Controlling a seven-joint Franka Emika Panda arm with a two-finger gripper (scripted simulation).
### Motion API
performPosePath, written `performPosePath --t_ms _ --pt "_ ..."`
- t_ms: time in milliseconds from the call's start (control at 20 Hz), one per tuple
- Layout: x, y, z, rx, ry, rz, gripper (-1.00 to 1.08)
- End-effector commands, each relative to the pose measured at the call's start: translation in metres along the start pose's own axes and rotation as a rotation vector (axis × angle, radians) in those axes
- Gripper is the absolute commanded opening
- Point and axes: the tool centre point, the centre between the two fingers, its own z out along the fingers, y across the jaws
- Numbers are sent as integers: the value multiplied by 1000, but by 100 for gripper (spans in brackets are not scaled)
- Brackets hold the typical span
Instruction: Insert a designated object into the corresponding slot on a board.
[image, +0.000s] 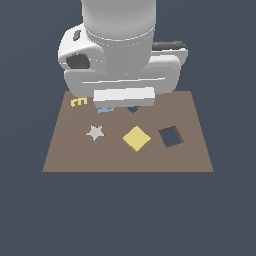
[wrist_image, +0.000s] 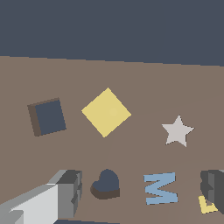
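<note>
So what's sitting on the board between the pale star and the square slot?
The yellow square block lies between the star and the square slot, turned diamond-wise on the board; both views show it.

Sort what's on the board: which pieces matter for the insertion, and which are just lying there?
Job: yellow square block, square slot, brown board, gripper, open above the board.
Lying about: pale star, yellow E, blue M, heart-shaped hole.
</note>
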Motion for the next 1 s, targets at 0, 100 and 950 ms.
performPosePath --t_ms 0,100,950 --pt "2 -1 5 0 -1 -31 100" --pt "5 -1 10 -1 -1 -64 100" --pt "37 -20 85 -9 -4 -537 100"
